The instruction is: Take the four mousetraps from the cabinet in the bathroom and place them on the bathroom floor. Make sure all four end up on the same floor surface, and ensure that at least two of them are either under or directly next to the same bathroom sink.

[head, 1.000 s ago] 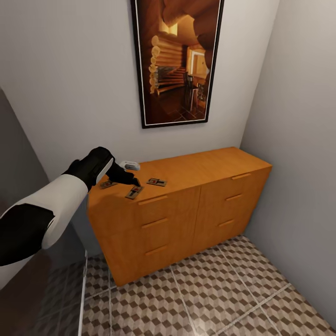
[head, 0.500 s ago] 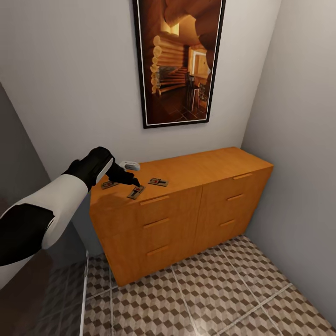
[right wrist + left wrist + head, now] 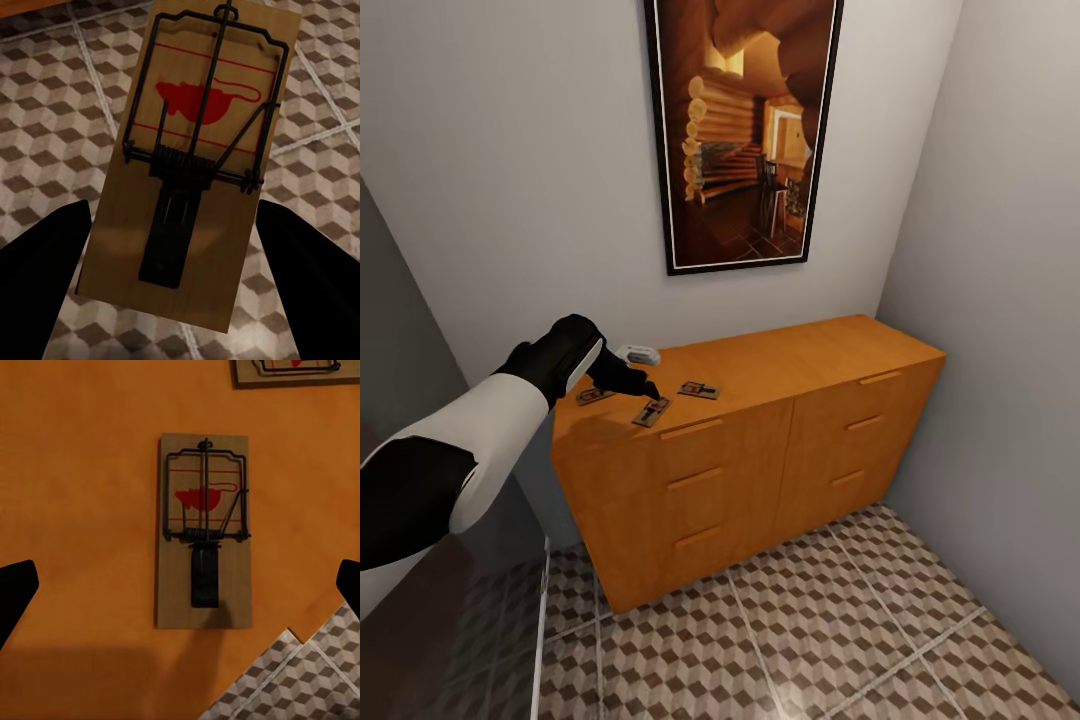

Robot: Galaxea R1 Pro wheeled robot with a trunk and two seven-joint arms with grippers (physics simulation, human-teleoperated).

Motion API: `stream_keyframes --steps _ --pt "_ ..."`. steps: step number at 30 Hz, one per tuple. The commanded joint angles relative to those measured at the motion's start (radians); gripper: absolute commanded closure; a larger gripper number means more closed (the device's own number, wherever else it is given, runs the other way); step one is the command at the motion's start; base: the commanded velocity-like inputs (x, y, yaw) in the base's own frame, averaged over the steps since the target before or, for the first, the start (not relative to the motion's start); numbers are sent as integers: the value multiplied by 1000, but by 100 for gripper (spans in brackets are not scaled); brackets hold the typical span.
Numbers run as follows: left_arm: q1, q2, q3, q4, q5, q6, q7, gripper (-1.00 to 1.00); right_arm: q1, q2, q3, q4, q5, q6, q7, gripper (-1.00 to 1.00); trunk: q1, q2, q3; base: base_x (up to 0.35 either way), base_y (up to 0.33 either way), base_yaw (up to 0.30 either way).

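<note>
Three mousetraps lie on the left end of the orange-brown cabinet (image 3: 800, 365): one at the back left (image 3: 595, 396), one near the front edge (image 3: 651, 411) and one further right (image 3: 699, 389). My left gripper (image 3: 647, 390) hovers just above the front one. In the left wrist view that mousetrap (image 3: 202, 531) lies flat between the wide-open fingers (image 3: 15, 596) of my left gripper (image 3: 184, 585). My right gripper (image 3: 172, 217) is shut on another mousetrap (image 3: 202, 157), held above the cube-patterned bathroom floor (image 3: 45, 112).
A small white part of my left arm shows over the cabinet behind my left hand. A dark-framed picture (image 3: 740, 130) hangs above. A grey wall (image 3: 1000, 300) closes the right side. Tiled floor (image 3: 810, 630) stretches in front of the cabinet.
The head view has shifted very slightly. My left arm and the mousetraps on the cabinet have stayed where they were.
</note>
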Motion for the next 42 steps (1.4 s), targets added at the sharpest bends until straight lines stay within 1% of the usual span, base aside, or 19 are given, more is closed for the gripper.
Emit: stream_keyframes --steps 1,15,20,22,24,30,42 --pt "-1 1 -6 -1 -1 3 -4 -100 -1 0 3 1 0 -3 -3 100 0 0 -1 0 0 0" --pt "-1 0 -7 7 -1 3 -4 -100 -1 1 4 1 0 -3 -3 100 0 0 -12 0 0 0" --pt "-1 0 -27 9 -1 3 -4 -100 -1 1 4 1 0 -3 -3 100 0 0 -12 0 0 0" --pt "-1 0 -44 9 -1 3 -4 -100 -1 2 4 1 0 -3 -3 100 0 0 -12 0 0 0" --pt "-1 0 -48 9 0 3 -4 -100 -1 2 4 1 0 -3 -3 100 0 0 -12 54 0 0" --pt "-1 0 -51 9 -1 3 -4 -100 -1 2 4 1 0 -3 -3 100 0 0 -12 126 0 0" --pt "0 -1 -52 11 0 3 -4 -100 -1 2 4 1 0 -3 -3 100 0 0 -12 11 0 0"
